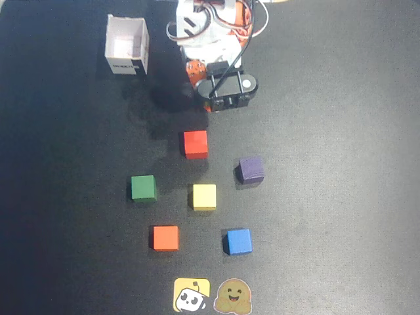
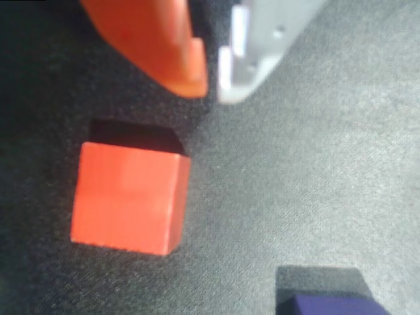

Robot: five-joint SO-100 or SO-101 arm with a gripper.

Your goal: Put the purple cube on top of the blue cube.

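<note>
The purple cube (image 1: 251,169) sits on the black mat right of centre in the overhead view; its top edge shows at the bottom of the wrist view (image 2: 331,304). The blue cube (image 1: 238,241) sits nearer the front, below the purple one, and is out of the wrist view. My gripper (image 2: 211,86) hangs above the mat behind a red cube (image 2: 128,200), its orange and white jaws nearly together with nothing between them. In the overhead view the gripper (image 1: 209,105) is mostly hidden under the wrist camera housing, well apart from the purple cube.
A red cube (image 1: 195,144), a green cube (image 1: 143,188), a yellow cube (image 1: 204,197) and an orange cube (image 1: 165,238) lie on the mat. A white open box (image 1: 126,44) stands at the back left. Two stickers (image 1: 213,295) lie at the front edge.
</note>
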